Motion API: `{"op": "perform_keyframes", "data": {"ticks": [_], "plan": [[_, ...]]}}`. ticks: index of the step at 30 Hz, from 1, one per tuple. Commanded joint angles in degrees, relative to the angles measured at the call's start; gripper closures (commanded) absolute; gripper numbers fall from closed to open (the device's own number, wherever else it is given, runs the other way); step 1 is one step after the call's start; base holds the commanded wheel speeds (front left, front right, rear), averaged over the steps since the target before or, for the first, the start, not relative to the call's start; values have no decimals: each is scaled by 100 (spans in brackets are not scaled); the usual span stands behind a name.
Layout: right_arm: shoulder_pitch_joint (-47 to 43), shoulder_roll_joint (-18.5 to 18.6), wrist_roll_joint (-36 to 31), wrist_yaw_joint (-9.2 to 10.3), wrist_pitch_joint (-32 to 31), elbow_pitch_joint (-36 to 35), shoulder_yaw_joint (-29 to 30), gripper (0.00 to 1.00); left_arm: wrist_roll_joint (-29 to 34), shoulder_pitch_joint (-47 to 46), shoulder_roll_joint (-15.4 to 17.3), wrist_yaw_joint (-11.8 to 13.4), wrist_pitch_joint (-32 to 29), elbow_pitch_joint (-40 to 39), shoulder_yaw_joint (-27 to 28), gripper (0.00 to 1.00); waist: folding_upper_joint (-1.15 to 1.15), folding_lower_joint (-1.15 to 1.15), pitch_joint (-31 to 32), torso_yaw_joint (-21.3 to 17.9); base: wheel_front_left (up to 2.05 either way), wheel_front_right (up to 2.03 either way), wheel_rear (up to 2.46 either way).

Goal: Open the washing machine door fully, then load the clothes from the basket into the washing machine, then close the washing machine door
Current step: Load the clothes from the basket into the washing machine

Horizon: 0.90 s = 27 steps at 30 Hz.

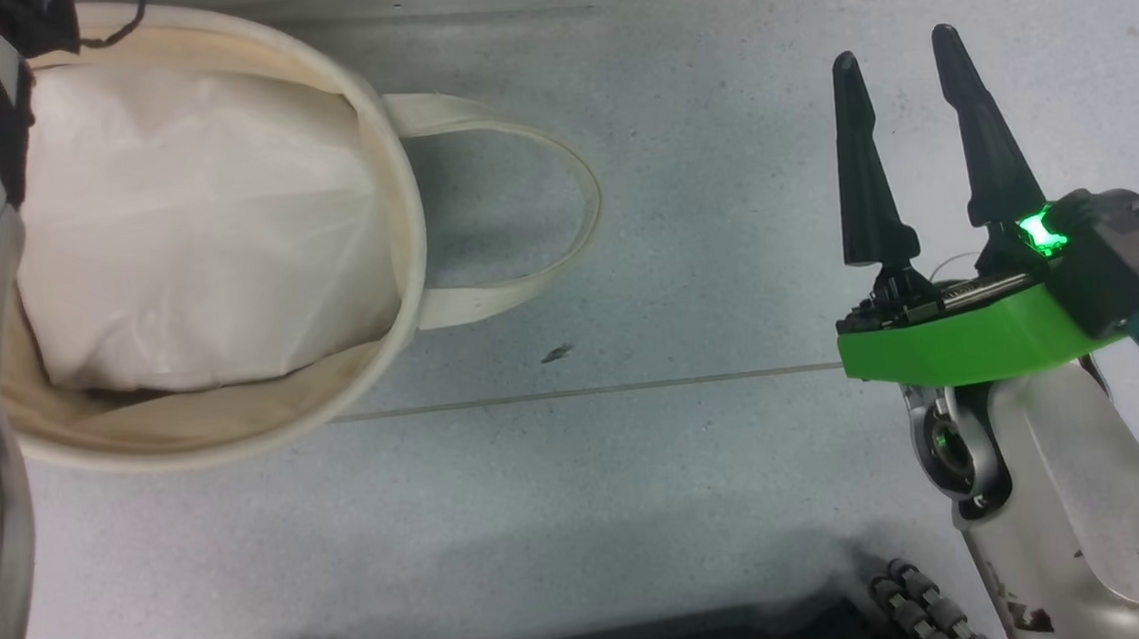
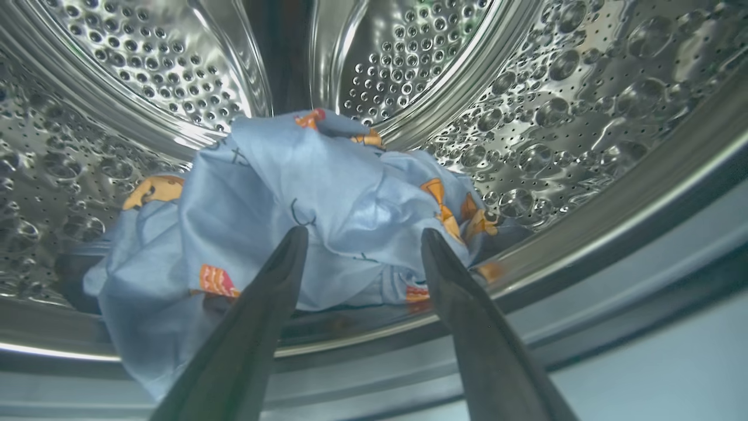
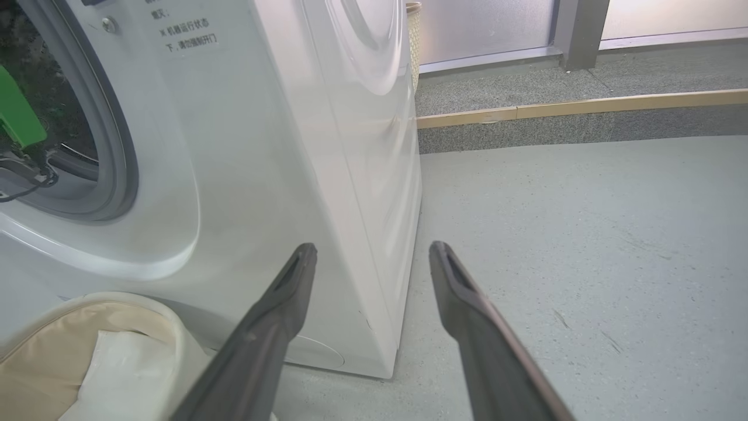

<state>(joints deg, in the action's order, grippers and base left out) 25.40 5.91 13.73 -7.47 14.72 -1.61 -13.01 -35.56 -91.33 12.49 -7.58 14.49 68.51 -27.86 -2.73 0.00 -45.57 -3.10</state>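
Clothes (image 2: 327,193) inside washing machine (image 2: 555,88), hem over lip; left gripper (image 2: 362,237) spread, released. Right gripper (image 1: 894,44) spread, empty. Basket (image 1: 402,221) holds white cloth (image 1: 191,216). Loading looks unfinished; door closing left.

The clothes (image 2: 327,193) crowd the lower drum (image 2: 584,88) mouth; open floor (image 1: 705,250) lies right of the basket (image 1: 410,230).

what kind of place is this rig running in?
Likely a laundry corner in a lab or utility space, not clearly a home: a white front-loading washing machine, a cream canvas basket on speckled grey floor, and frosted glass panels behind a raised step.
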Motion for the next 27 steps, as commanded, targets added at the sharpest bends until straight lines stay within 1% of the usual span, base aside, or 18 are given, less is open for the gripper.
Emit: {"op": "perform_keyframes", "data": {"ticks": [1,7,14,19,23,27], "plan": [[-246,-35,37,-2,28,-121,-105,0,-57,89,193,9,45,-231,14,0,0,0,57,55,0,0,0],[-232,-12,61,-2,28,-62,-116,0,-55,479,227,9,49,-650,132,0,0,0,165,153,0,0,0],[-247,30,107,-2,28,4,-114,0,147,1094,234,9,50,-1240,415,0,0,0,361,259,0,0,0],[-269,63,164,-2,28,87,-156,0,212,1483,166,9,51,-1426,555,0,0,0,551,325,0,0,0],[-295,89,211,-2,28,133,-170,0,244,1727,171,9,51,-1495,593,0,0,0,711,358,0,0,0],[-329,127,255,-2,28,173,-181,0,301,2037,196,9,51,-1780,670,0,0,0,905,394,0,0,0]]}}
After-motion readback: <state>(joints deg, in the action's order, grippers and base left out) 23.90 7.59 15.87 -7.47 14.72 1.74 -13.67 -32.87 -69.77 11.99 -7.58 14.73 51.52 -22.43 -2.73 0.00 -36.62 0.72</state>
